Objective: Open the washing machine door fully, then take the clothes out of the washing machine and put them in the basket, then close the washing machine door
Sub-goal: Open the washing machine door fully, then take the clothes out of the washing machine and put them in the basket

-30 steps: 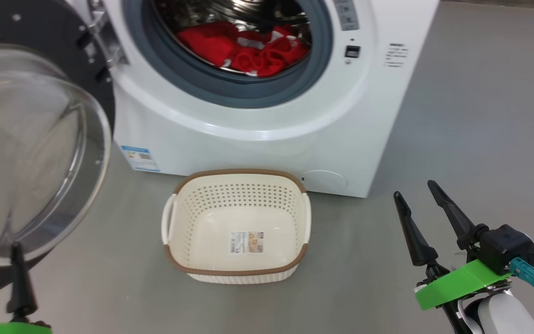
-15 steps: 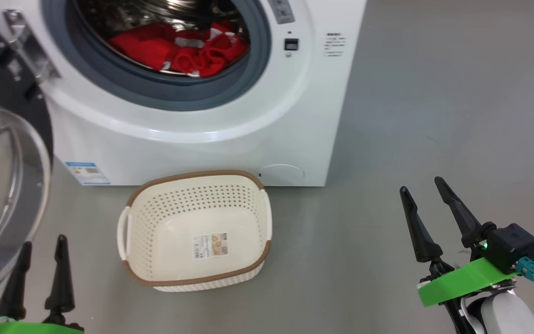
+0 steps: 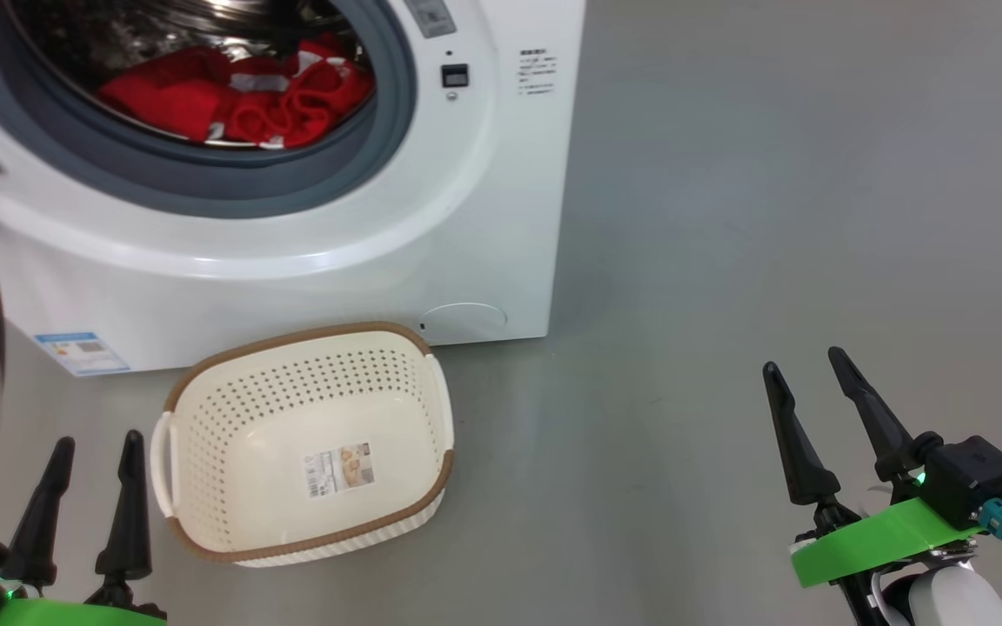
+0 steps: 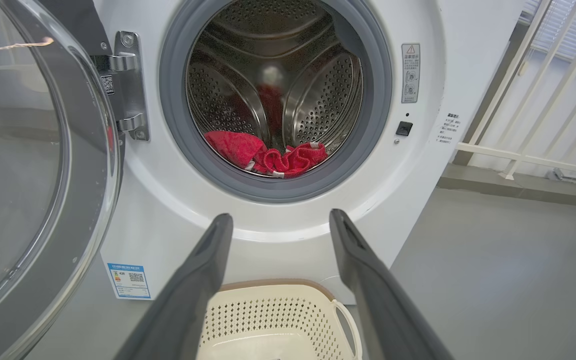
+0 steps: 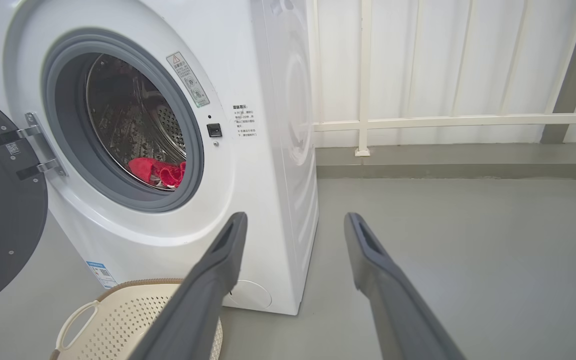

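On the grey floor (image 3: pixel 727 217) the basket (image 3: pixel 205 543) sat close under the washing machine (image 3: pixel 292 261), ready for the red clothes (image 3: pixel 231 96); the left end effector (image 3: pixel 96 439) and right end effector (image 3: pixel 802 361) were open, holding nothing.

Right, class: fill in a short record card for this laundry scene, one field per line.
door: washing machine door open, standing to the robot's left
clothes: red clothes inside the washing machine
basket: basket on the floor in front of it, no clothes inside
left gripper: open, holding nothing
right gripper: open, holding nothing
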You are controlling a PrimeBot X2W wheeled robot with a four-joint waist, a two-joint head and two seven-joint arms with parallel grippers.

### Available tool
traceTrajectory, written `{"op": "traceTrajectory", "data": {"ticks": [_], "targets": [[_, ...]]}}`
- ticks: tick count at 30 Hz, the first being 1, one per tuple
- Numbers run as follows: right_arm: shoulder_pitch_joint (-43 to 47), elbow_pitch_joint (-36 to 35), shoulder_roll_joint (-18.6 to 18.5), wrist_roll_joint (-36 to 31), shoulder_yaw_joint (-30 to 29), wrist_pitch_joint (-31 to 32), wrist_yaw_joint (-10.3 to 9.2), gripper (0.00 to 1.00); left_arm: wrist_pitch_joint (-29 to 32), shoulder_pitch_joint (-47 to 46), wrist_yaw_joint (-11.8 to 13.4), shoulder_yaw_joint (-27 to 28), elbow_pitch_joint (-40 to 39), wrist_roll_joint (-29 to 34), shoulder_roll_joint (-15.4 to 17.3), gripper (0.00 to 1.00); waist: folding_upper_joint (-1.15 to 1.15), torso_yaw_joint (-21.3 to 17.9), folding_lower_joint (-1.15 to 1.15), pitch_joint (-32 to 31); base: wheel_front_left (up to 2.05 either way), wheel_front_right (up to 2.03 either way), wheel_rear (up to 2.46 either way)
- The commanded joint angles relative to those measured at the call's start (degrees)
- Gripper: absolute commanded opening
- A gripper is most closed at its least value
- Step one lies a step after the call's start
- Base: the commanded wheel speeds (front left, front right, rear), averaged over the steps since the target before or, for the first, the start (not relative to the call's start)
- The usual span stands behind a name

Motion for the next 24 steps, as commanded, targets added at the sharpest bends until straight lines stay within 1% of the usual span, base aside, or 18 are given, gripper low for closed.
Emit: {"op": "traceTrajectory", "data": {"ticks": [1,11,24], "targets": [[0.0,-1.7,0.0,-0.3,0.8,-0.3,0.09,1.0,-0.5,0.0,0.3,2.1,-1.6,1.1,1.7,1.0,0.0,-1.3,0.0,0.2,0.0,0.0,0.0],[0.4,-2.0,0.3,-0.2,0.4,-0.3,0.09,1.0,-0.5,0.4,0.3,3.0,-1.8,3.8,1.4,1.0,0.0,-2.5,0.0,0.0,0.0,0.0,0.0],[1.1,-1.9,0.1,-0.1,0.0,-0.3,0.09,1.0,-0.5,1.1,0.3,4.3,-2.4,5.3,0.6,1.0,0.0,-2.0,0.0,-0.8,0.0,0.0,0.0]]}}
